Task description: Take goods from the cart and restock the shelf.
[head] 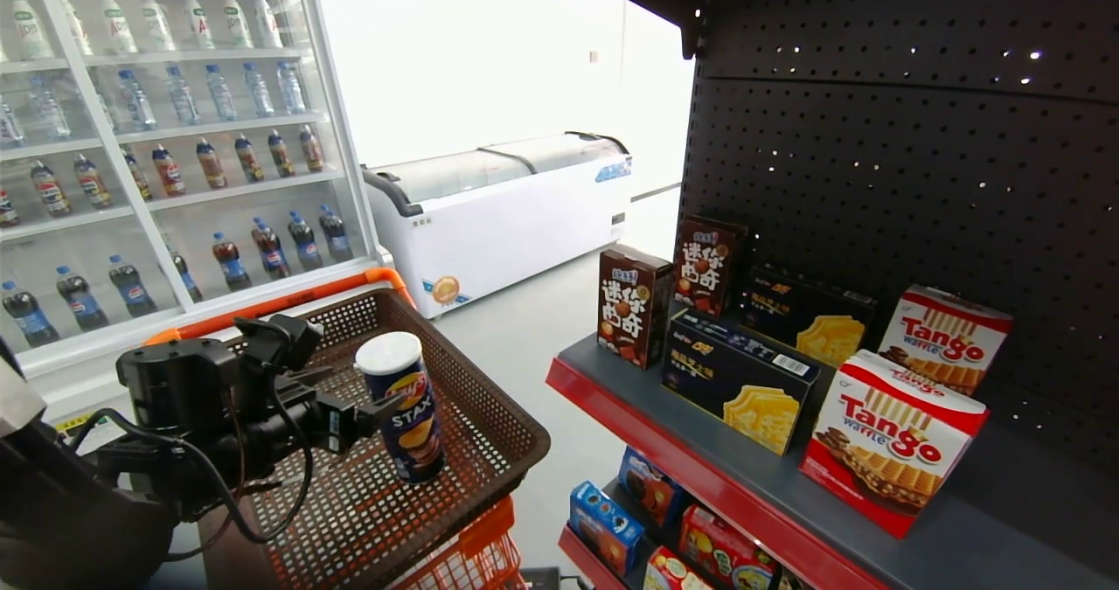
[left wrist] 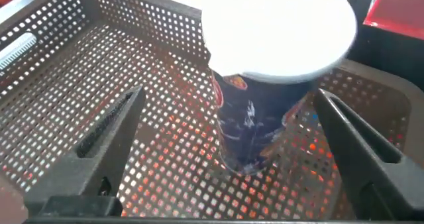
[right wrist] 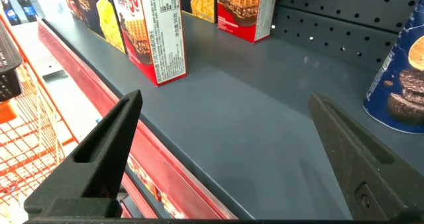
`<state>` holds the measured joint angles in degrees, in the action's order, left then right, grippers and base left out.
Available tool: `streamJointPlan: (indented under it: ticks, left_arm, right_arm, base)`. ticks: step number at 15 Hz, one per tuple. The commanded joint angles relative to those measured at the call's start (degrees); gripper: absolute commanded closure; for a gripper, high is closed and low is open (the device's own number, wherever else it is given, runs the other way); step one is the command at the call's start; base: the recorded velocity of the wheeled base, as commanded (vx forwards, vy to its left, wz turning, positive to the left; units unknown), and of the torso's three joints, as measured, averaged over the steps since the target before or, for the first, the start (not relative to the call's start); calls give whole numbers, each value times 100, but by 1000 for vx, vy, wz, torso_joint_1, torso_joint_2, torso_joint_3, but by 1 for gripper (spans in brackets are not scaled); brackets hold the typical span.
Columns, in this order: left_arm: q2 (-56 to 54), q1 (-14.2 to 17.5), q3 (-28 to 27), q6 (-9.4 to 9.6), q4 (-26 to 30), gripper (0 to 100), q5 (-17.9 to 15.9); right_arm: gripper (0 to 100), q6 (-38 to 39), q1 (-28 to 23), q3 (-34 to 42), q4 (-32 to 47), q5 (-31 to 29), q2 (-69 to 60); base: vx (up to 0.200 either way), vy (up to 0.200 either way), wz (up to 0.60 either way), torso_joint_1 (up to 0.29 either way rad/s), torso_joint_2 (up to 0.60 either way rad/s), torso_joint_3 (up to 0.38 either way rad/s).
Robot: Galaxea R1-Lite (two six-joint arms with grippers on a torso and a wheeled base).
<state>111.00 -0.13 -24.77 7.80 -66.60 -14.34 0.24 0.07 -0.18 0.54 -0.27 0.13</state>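
1. Store aisle, with a glass-door drinks cooler (head: 175, 135) on the left, a white chest freezer (head: 498, 214) behind, and a black pegboard shelf (head: 1023, 529) on the right. On its grey board stand waffle boxes (head: 887, 454), dark blue boxes (head: 743, 380) and brown boxes (head: 634, 306) in rows.
2. Between cooler and shelf sits the cart (head: 476, 370), its brown mesh basket under the left arm. The chips can (head: 411, 415), dark blue with a white lid, stands upright on the basket floor, toward the side nearer the shelf.
3. Down in the basket, the left gripper (left wrist: 228, 97) is level with the can's body. Its fingers (left wrist: 106, 144) are spread, one on each side of the can, with a gap showing at both sides in the left wrist view, so nothing is gripped yet.
4. Over a bare stretch of the shelf board hangs the right gripper (right wrist: 225, 101), fingers spread and holding nothing. A waffle box stands to one side of it and a blue round tub (right wrist: 404, 78) to the other.
5. The step in hand looks like the approach to the can: the can is framed but not clamped, and not lifted.
6. The next move calls for going further forward, then closing the fingers squarely on the can's middle, below the lid. If one finger lands first, the tall can could tip or slide on the mesh. After that it must rise clear of the basket wall before crossing to the open part of the shelf.
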Motion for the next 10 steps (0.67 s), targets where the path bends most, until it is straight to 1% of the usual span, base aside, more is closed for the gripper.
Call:
streamJointPlan:
  ticks: [1, 3, 5, 6, 7, 8, 9, 10]
  left_arm:
    - [599, -57, -344, 2, -108, 0, 10]
    - [845, -118, -529, 2, -275, 0, 10]
    - [1170, -224, -678, 2, -556, 0, 10]
    - [1170, -224, -678, 2, -556, 0, 10]
    - [1311, -303, -713, -7, -653, 0, 10]
    - [1328, -303, -713, 2, -653, 0, 1]
    - [1372, -408, -766, -7, -644, 0, 10]
    - [1407, -417, -784, -7, -644, 0, 10]
  right_arm:
    - [0, 2, 1, 1, -1, -8, 4]
    - [0, 2, 1, 1, -1, 0, 4]
    - [0, 2, 1, 1, -1, 0, 4]
    - [0, 2, 1, 1, -1, 0, 4]
    - [0, 2, 1, 1, -1, 0, 4]
    - [0, 2, 1, 1, -1, -8, 4]
    - [0, 2, 1, 1, -1, 0, 4]
    - [0, 2, 1, 1, -1, 0, 4]
  base:
    - [0, 0, 0, 0, 0, 0]
    - [0, 0, 0, 0, 0, 0]
    - [0, 0, 0, 0, 0, 0]
    - [0, 0, 0, 0, 0, 0]
    - [0, 0, 0, 0, 0, 0]
    - [0, 0, 0, 0, 0, 0]
    - [0, 0, 0, 0, 0, 0]
    - [0, 0, 0, 0, 0, 0]
